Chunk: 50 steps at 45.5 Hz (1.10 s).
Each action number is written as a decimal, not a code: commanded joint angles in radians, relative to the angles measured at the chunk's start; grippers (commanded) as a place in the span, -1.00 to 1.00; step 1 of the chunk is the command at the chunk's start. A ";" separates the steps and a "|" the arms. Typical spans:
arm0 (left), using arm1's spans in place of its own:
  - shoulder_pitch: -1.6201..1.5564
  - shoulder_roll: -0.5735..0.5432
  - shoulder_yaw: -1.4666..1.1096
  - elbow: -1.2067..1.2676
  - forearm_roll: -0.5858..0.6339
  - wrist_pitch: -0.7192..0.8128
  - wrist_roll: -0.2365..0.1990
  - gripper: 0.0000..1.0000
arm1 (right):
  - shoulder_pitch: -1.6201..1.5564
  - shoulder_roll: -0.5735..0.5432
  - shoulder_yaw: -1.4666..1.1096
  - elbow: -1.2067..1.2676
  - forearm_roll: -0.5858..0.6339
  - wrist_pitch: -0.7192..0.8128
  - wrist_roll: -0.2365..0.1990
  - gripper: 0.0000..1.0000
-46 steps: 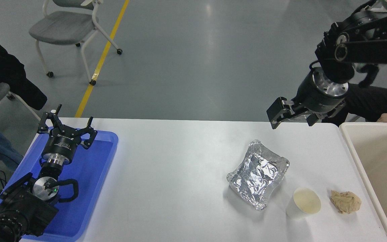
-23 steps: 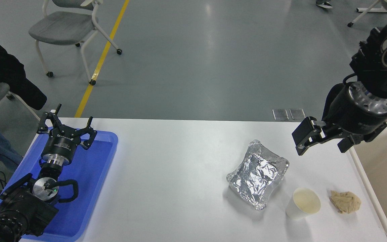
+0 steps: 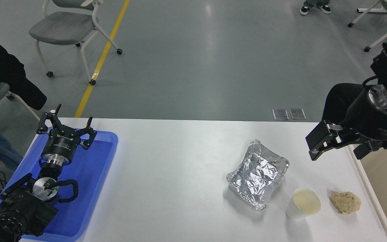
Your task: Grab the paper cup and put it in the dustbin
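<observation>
Paper cup: the paper cup point(image 3: 303, 203) stands upright on the white table point(image 3: 180, 174), near the front edge at the right, mouth open to the top. It is just beside the foil packet point(image 3: 258, 173) on its left, and near the crumpled tan paper wad point(image 3: 345, 202) on its right, touching neither.

Dustbin: the dustbin point(image 3: 368, 188) is at the right edge of the table; only its left rim and a part of the inside show.

Right gripper: the right gripper point(image 3: 339, 148) hangs above the far right of the table, well apart from the cup, its jaws spread and holding nothing.

Left gripper: the left gripper point(image 3: 66, 129) is parked over the blue tray point(image 3: 92, 188) at the left, fingers spread, empty.

Handling: the cup looks empty, so probably very light, with thin walls that dent easily and tip at a small push.

Where to hold: I think across the upper wall below the rim, with gentle closing. The foil and the wad leave little room at the sides.
</observation>
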 commanded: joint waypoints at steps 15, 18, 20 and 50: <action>0.000 0.000 0.001 -0.002 0.000 0.000 -0.001 1.00 | -0.267 -0.151 0.032 -0.068 -0.197 -0.143 0.000 1.00; 0.000 0.000 0.001 -0.002 0.000 0.000 -0.001 1.00 | -0.319 -0.162 0.061 -0.082 -0.228 -0.150 0.000 1.00; 0.000 0.000 0.001 -0.002 0.000 0.000 -0.001 1.00 | -0.351 -0.166 0.084 -0.094 -0.240 -0.156 0.000 1.00; 0.000 0.000 -0.001 0.002 0.000 0.000 -0.001 1.00 | -0.807 -0.189 0.357 -0.278 -0.344 -0.253 0.000 1.00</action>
